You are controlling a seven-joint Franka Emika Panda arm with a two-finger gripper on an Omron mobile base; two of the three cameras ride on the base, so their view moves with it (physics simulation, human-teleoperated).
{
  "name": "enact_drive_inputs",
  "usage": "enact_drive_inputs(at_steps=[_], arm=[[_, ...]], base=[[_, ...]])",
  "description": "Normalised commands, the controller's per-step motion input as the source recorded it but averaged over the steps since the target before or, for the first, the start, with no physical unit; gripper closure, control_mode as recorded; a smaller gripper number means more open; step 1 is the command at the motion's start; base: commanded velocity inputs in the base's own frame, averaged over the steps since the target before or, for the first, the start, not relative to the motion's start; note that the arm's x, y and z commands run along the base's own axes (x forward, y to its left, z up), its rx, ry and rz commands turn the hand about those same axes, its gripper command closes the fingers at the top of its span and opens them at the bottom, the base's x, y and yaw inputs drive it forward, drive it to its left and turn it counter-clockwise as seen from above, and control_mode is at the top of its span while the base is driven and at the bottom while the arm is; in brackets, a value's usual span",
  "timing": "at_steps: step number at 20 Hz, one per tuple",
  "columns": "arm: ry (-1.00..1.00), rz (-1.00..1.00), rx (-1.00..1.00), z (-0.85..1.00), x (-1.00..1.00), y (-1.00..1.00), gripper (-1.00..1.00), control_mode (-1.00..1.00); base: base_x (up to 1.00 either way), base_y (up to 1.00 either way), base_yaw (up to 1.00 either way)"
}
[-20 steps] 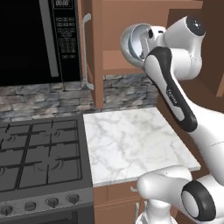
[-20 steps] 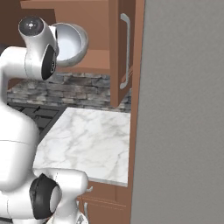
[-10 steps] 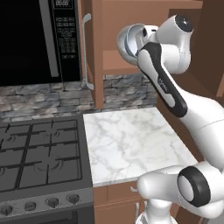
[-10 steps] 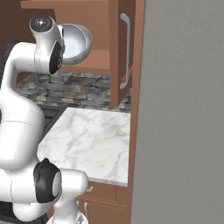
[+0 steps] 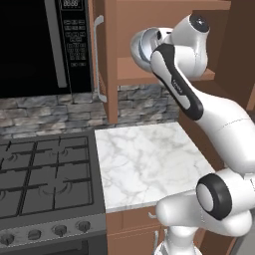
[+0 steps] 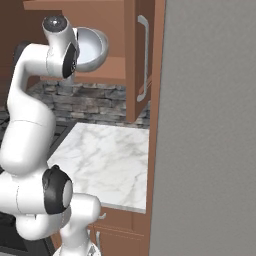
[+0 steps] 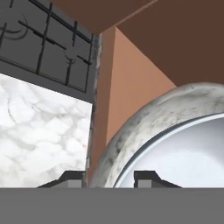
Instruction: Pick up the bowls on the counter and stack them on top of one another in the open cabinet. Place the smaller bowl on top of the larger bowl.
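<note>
Flat, even rendered light, bright overall, no visible source or glare; soft shading only under the cabinet shelf (image 5: 130, 75) and inside the black microwave (image 5: 35, 47). Base views slightly soft, low-res; hand view also soft, worktop (image 7: 41, 127) veins smudged, no edge distortion.

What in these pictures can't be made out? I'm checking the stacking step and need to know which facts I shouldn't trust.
- Small white bowl: nowhere identifiable.
- Pincer's tips, hand view: cut off by the bottom edge; they straddle the wide grey speckled stone-like bowl's rim.
- Bowl's underside, left base view: hidden behind the arm, so its clearance over the brown wooden cabinet's shelf is unclear.
- Shelf's back, right base view: hidden by the bowl.
</note>
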Motion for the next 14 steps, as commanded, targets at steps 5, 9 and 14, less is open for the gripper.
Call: enact_drive_inputs(at_steps=[5,9,14], arm=[[0.00,-0.02,0.00,0.00,0.36,0.00,1.00,-1.00],[0.00,-0.02,0.00,0.00,0.41,0.00,1.00,-1.00],[0.01,0.00,0.00,0.00,0.13,0.00,1.00,-1.00]], base=[[0.00,0.00,0.00],[0.00,0.00,0.00],[0.00,0.00,0.00]])
